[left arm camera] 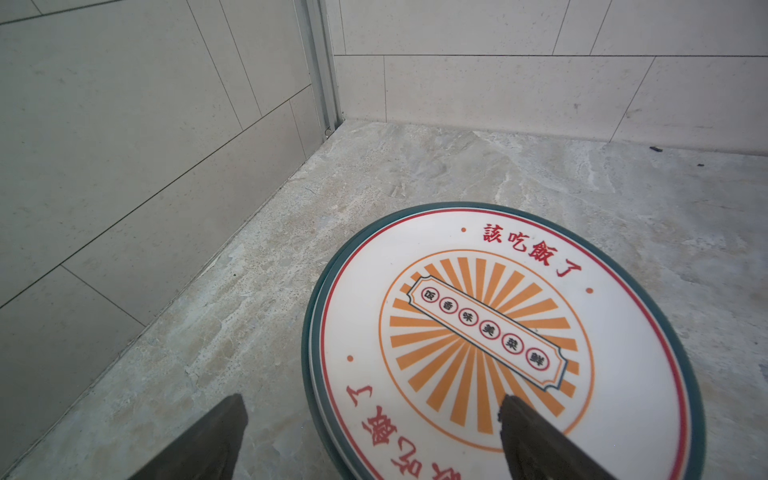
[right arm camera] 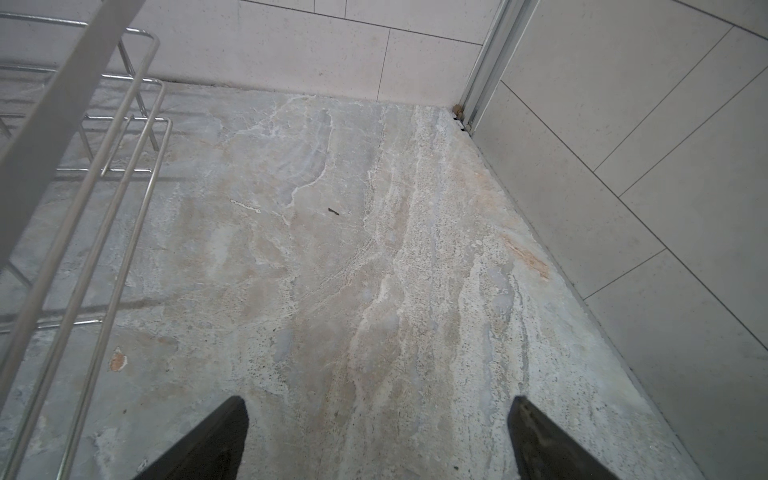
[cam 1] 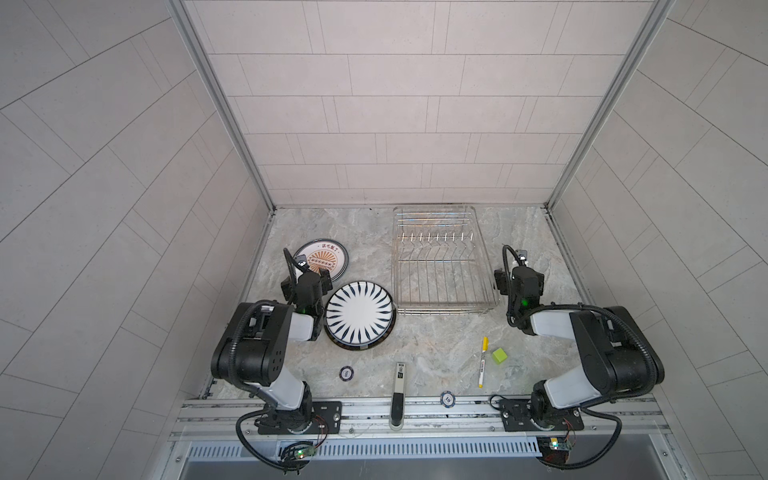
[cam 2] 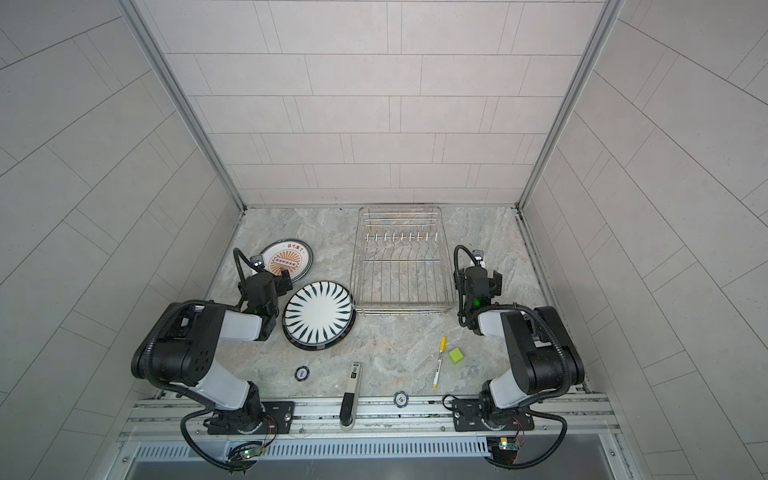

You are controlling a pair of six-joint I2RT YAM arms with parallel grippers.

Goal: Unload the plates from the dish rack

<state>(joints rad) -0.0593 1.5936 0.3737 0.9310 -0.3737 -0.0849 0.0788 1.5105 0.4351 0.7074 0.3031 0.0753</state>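
Between the fingers of my left claw [left arm camera: 372,401] nothing is held. The jaws stand wide apart, one finger [left arm camera: 536,440] over the sunburst plate [left arm camera: 478,332] and the other over bare marble counter [left arm camera: 249,332], so the plate's edge runs between them (whether that finger touches the glaze, I cannot tell). That plate lies flat, with a second rim showing just under it, and reaches ahead of the claw toward the wall corner.

Beside this claw, on the side of my other arm, the navy-petal plate [cam 1: 359,313] lies flat too, on top of a larger dark-rimmed plate [cam 1: 352,348]. Beyond those, nearer my right claw [right arm camera: 378,399], stands the dish rack [cam 1: 440,309]; the plates I see all lie outside it, on the counter.

That right claw is likewise released, gripping nothing, over bare marble, with the rack's wire wall just beside it. Behind it, toward my base, lie a yellow pen [cam 1: 483,361] and a green cube [cam 1: 500,355], close together. Two poker chips [cam 1: 346,372] and a black-and-white tool [cam 1: 398,386] lie farther back.
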